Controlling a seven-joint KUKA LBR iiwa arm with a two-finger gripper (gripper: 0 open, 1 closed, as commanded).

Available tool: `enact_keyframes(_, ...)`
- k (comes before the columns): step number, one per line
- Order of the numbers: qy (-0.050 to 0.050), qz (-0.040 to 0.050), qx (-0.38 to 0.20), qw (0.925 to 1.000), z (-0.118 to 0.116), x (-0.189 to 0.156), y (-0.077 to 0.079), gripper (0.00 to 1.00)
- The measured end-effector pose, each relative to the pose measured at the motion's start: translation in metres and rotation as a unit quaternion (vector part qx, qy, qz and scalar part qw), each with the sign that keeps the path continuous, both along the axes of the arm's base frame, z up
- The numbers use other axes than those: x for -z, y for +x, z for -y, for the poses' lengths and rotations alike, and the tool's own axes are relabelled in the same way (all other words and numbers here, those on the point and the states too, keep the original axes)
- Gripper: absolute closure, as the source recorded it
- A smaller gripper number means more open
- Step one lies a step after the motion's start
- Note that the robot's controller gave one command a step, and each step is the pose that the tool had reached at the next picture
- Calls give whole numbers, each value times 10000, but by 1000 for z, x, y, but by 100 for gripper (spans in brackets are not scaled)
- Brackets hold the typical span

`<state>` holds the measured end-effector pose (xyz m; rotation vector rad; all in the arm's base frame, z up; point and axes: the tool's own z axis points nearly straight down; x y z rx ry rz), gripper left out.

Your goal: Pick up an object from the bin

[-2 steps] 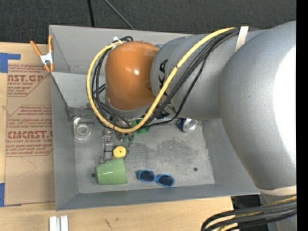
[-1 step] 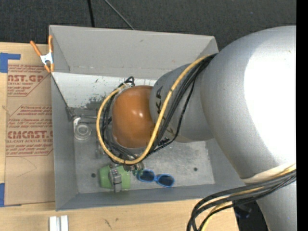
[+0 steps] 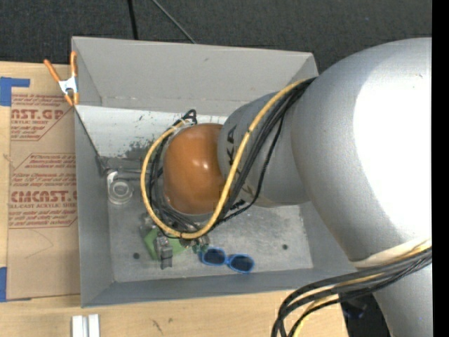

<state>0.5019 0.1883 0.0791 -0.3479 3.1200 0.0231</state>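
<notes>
The nearest candidate is a small green thing [image 3: 151, 240] on the floor of the bin [image 3: 189, 69], toward its front-left corner, and the gripper [image 3: 165, 253] is low right beside it, touching or nearly so. The orange cover [image 3: 193, 167] and the looped cables [image 3: 147, 181] at the wrist hide most of the tool, so I cannot tell whether it is wide, narrow or closed on anything. Nothing can be seen lifted, so I judge that the pick is not yet done: the arm is down at the bottom of its reach, and securing the thing and raising it clear of the walls are what remain. Blue glasses [image 3: 226, 260] lie just to the right of the gripper, near the front wall and apart from the green thing. A clear cup [image 3: 119, 189] sits farther back on the left, close to the left wall. The floor is flat grey metal, scuffed, with dark specks toward the back-left slope. The arm [image 3: 365, 153] covers the bin's right side. The walls slope inward, and the green thing is near two of them, so room there looks tight. A straight lift looks the safest way out.
</notes>
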Motion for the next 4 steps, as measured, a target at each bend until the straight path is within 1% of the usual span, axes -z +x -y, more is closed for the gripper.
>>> enact_keyframes(1, -57, 47, -29, 10000, -4, -147, 2, 100)
enact_keyframes(2, -67, 9, -29, 10000, -4, -142, 1, 0)
enact_keyframes(3, -75, 7, -1605, 9870, 11, -82, 53, 0)
enact_keyframes(4, -70, 26, -2036, 9790, 28, -59, 92, 0)
